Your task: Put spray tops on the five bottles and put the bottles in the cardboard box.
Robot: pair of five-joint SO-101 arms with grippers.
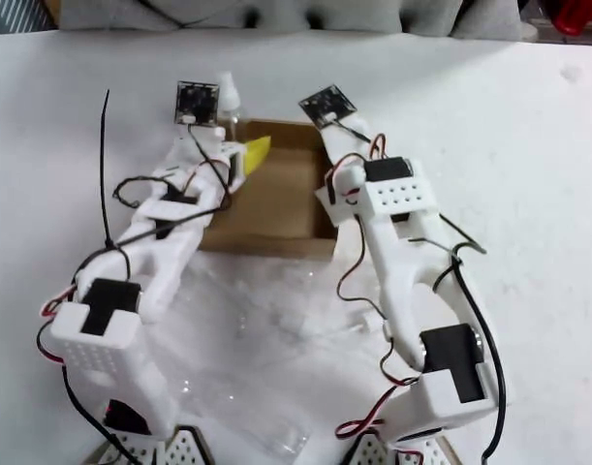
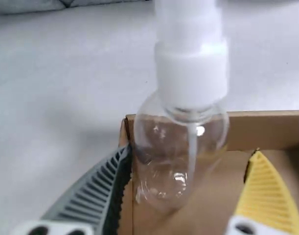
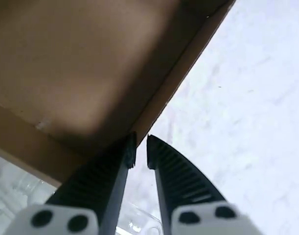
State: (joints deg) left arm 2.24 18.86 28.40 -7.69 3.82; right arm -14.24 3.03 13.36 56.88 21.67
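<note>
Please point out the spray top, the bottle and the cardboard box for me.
spray top [image 2: 191, 73]: left wrist view, on its white collar.
bottle [image 2: 176, 156]: left wrist view, on its clear body.
cardboard box [image 3: 66, 58]: right wrist view, on its bare floor.

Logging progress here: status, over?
Left gripper open around bottle, spray top on, at cardboard box corner. Right gripper shut on its wall.
</note>
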